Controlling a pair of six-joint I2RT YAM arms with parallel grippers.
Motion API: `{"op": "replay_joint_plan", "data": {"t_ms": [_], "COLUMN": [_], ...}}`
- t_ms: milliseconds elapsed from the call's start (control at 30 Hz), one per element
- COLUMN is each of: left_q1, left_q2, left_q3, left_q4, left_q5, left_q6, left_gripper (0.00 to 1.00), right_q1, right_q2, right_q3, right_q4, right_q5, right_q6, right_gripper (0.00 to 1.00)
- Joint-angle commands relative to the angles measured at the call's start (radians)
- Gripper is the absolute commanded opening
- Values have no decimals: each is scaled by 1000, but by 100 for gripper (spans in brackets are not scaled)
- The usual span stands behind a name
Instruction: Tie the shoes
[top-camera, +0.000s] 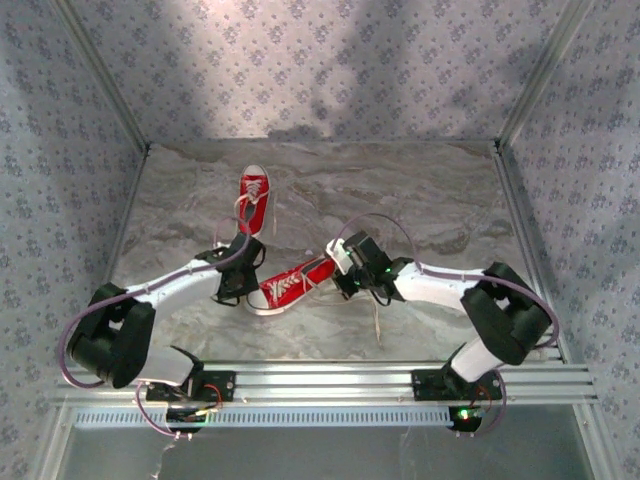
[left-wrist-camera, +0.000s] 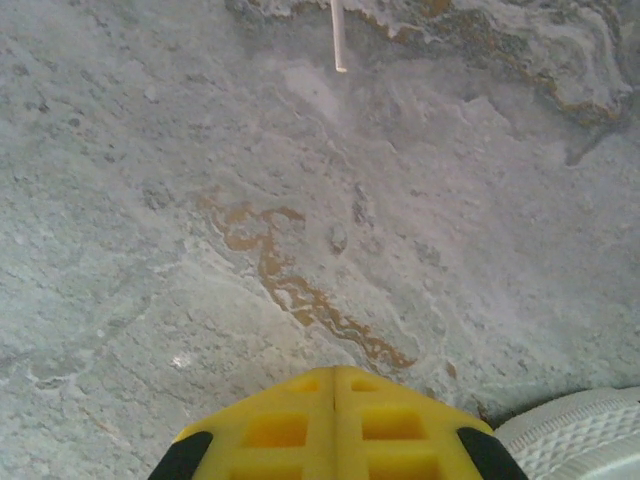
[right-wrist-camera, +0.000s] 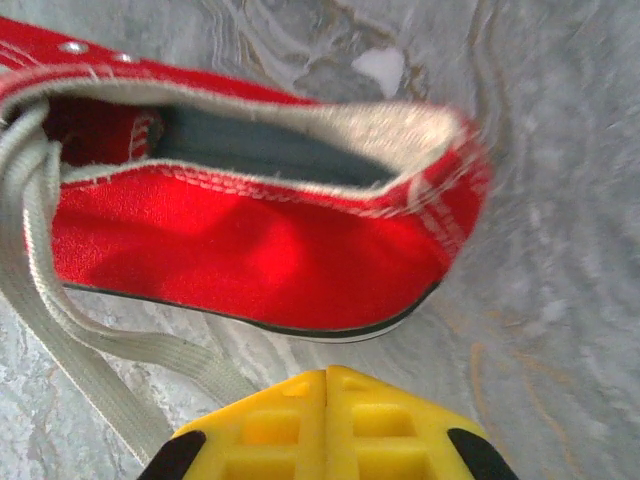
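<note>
Neither shoe tied yet. Near shoe (top-camera: 290, 283) lies slantwise mid-counter (top-camera: 420, 190), its laces (right-wrist-camera: 60, 310) loose and trailing. Far shoe (top-camera: 255, 198) sits just beyond, lace ends straggling too. Left pincer (left-wrist-camera: 333, 385) is clenched on nothing over bare stone, beside a white sole (left-wrist-camera: 580, 440). Right pincer (right-wrist-camera: 327, 385) is clenched by the near shoe's heel — a lace runs just past it, no hold visible. All knotting remains. Both arms crowd the near shoe.

Top view overhead behind arms (top-camera: 170, 285); wrist views close over table (left-wrist-camera: 150, 200); right shares shoe (right-wrist-camera: 250, 240).
</note>
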Motion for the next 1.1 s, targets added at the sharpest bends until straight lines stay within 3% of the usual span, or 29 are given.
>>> {"op": "replay_joint_plan", "data": {"t_ms": [0, 367, 533, 600, 800, 933, 1067], "left_q1": [-54, -224, -219, -212, -196, -196, -196], "left_q2": [3, -32, -139, -220, -335, -343, -321], "left_q3": [-20, -25, -12, -20, 5, 35, 54], "left_q4": [21, 16, -73, -61, 10, 72, 113], "left_q5": [82, 65, -55, -78, -85, -66, -53], "left_q6": [-46, -138, -134, -110, 20, 84, 105], "left_gripper": [0, 0, 0, 5, 19, 26, 28], "right_q1": [-9, -51, -53, -64, -98, -101, -70], "right_q2": [46, 134, -14, -115, -397, -494, -502], "right_q3": [25, 149, 134, 101, 0, -63, -122], "right_q4": [65, 64, -103, -177, -482, -667, -688], "right_q5": [-44, -91, 85, 127, 257, 212, 128], "right_q6": [56, 58, 142, 212, 514, 643, 701], "right_gripper": [4, 6, 18, 21, 19, 27, 33]}}
